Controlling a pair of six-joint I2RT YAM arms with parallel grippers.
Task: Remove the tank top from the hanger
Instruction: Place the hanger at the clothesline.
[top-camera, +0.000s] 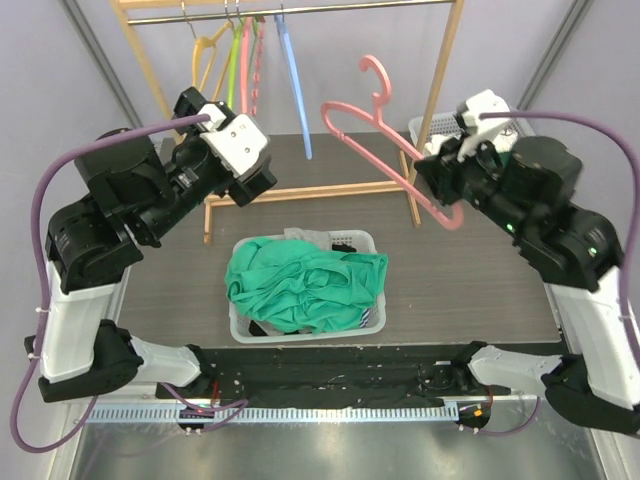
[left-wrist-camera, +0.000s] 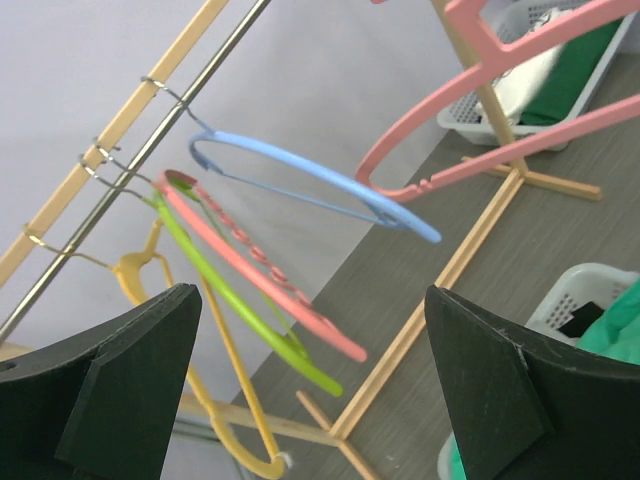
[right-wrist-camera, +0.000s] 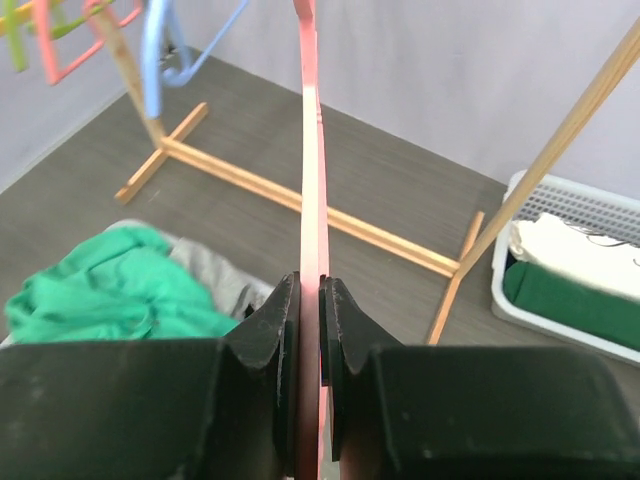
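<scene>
Your right gripper (right-wrist-camera: 310, 300) clenched on pink hanger (right-wrist-camera: 311, 150). Your left gripper (left-wrist-camera: 310, 350) released, jaws wide, holding nothing. Green tank top (top-camera: 300, 285) in basket (top-camera: 362, 238), below and between both grippers.

Dark wood-grain table (top-camera: 480, 280). White basket (top-camera: 372, 322) sits mid-table. Wooden rack (top-camera: 330, 189) stands on its feet behind it, second white basket (top-camera: 432, 127) at the far right corner.

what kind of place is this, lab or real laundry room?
Probably a lab laundry mock-up: wooden clothes rack with plastic hangers, laundry basket on a table, right hand gripping a bare pink hanger.
</scene>
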